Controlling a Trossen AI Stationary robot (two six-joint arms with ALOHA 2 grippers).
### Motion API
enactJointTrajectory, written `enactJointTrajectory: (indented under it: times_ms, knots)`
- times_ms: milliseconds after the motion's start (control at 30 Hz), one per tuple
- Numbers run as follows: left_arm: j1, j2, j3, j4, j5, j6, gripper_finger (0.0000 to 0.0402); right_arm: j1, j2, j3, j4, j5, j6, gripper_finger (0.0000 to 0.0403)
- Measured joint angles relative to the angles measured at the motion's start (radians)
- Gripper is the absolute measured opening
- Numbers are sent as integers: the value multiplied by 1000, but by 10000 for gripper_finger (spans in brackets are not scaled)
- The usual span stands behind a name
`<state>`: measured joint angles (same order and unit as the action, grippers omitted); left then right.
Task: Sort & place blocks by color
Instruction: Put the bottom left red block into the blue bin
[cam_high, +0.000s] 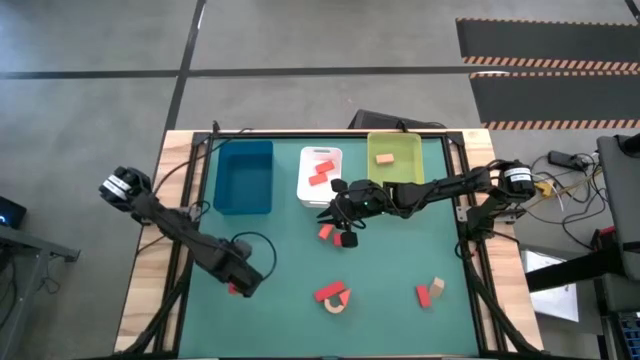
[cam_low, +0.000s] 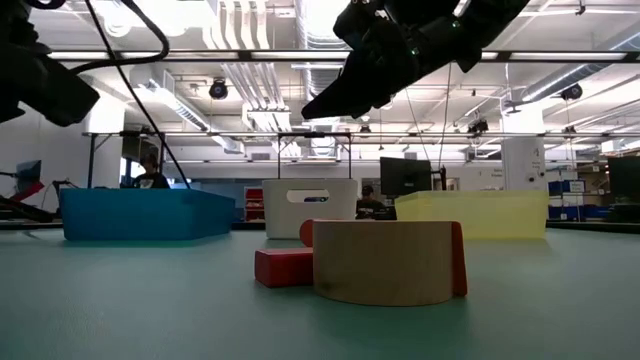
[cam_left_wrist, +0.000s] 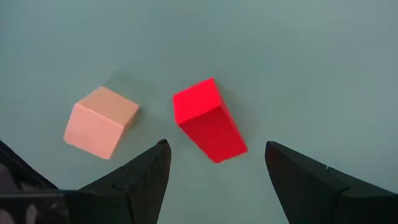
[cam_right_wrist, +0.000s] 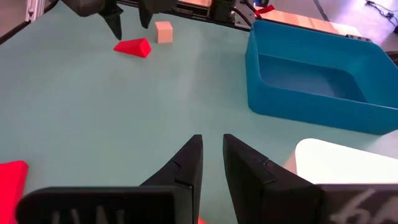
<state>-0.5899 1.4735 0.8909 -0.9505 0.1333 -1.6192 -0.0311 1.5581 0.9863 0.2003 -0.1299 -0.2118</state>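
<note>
My left gripper is open above the mat at the near left. Its fingers hover above a red brick without touching it. A tan cube lies beside the brick. My right gripper hangs above the mat's middle, just in front of the white tray. Its fingers are almost together and hold nothing. A red block lies beside it. A tan arch piece and a red block lie at the near middle.
A blue tray, the white tray holding red blocks and a yellow-green tray holding a tan block stand along the far edge. A red and a tan block lie at the near right.
</note>
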Motion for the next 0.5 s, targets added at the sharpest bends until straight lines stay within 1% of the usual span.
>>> enactJointTrajectory:
  times_ms: [333, 500]
  knots:
    - [1, 71, 2, 2, -8, -4, 244, 0, 1, 0, -1, 0, -8, 54]
    - [1, 82, -7, 17, -20, -47, 244, 0, 3, 0, -1, 0, -8, 54]
